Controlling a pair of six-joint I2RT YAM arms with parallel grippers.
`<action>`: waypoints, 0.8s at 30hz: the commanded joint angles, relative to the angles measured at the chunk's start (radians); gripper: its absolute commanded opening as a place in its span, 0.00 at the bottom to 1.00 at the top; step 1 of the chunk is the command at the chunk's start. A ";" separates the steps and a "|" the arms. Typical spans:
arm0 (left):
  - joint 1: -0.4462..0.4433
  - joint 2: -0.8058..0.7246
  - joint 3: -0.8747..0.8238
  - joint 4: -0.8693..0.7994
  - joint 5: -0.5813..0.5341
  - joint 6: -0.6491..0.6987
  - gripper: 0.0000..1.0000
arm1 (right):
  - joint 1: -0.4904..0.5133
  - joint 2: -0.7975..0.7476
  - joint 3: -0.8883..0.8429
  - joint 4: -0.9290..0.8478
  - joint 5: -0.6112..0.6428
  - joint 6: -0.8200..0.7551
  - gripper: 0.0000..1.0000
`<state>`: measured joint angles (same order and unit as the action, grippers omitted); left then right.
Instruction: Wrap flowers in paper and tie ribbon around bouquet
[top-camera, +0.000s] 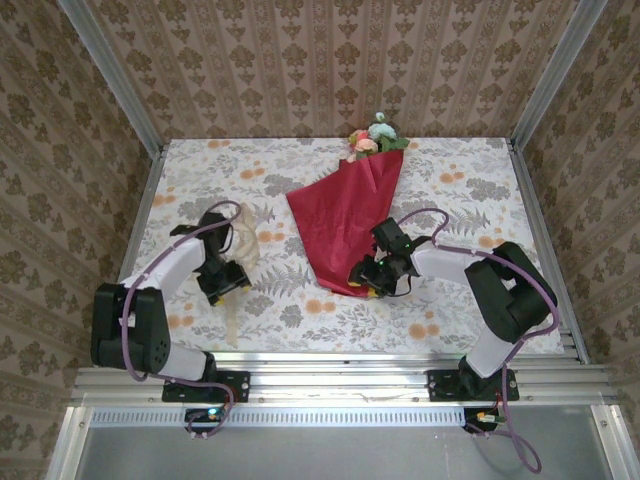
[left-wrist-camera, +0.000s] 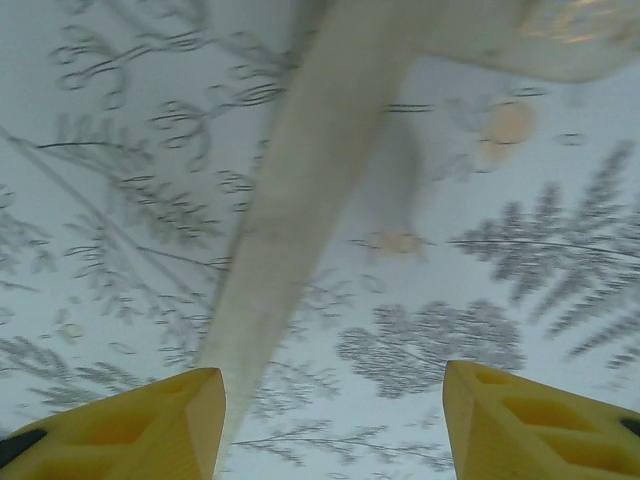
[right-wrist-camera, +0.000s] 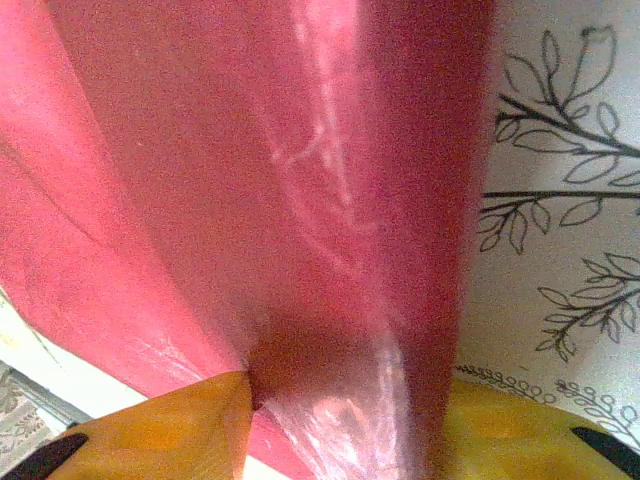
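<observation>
patterned brown wallpaper walls (top-camera: 330, 60) close in three sides of the table (top-camera: 470, 300), whose pale cloth is printed with grey ferns and orange blossoms, and a metal rail (top-camera: 330, 375) runs along its near edge. the left arm (top-camera: 150, 290) reaches in from the near left, the right arm (top-camera: 490, 280) from the near right. the bouquet (top-camera: 345, 215) lies flat near the middle of the table, a red paper cone set on a slant, its wide end toward the far edge and its narrow tip toward the right arm. the ribbon (top-camera: 243, 245) sits well to the left of the cone, bunched in a pale heap beside the left arm, with one strand trailing toward the near edge. the flowers (top-camera: 373, 137), pink, pale blue and green, poke out of the cone's wide end at the far side. the right gripper (top-camera: 365, 280) is at the cone's tip; in the right wrist view its yellow fingers (right-wrist-camera: 170, 430) stand either side of the paper (right-wrist-camera: 300, 200), which fills the gap between them, and i cannot tell whether they pinch it. the left gripper (top-camera: 225, 283) hangs over the cloth with its yellow fingers (left-wrist-camera: 150, 430) spread wide, the ribbon strand (left-wrist-camera: 300, 200) running between them, close to one finger and clear of the other.
</observation>
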<state>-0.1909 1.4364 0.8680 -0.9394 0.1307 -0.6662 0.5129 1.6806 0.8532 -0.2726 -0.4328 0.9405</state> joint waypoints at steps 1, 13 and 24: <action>0.014 0.050 -0.016 -0.024 -0.043 0.086 0.59 | -0.005 0.002 0.021 -0.111 0.045 -0.031 0.46; -0.053 0.171 -0.019 0.200 0.112 -0.003 0.00 | -0.004 -0.052 0.051 -0.232 0.104 -0.090 0.51; -0.316 -0.032 0.260 0.335 0.277 -0.494 0.00 | -0.038 -0.069 0.147 -0.365 0.169 -0.198 0.57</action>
<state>-0.4637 1.4178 1.0878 -0.6788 0.3359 -0.9779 0.4873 1.6176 0.9569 -0.5735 -0.2939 0.7891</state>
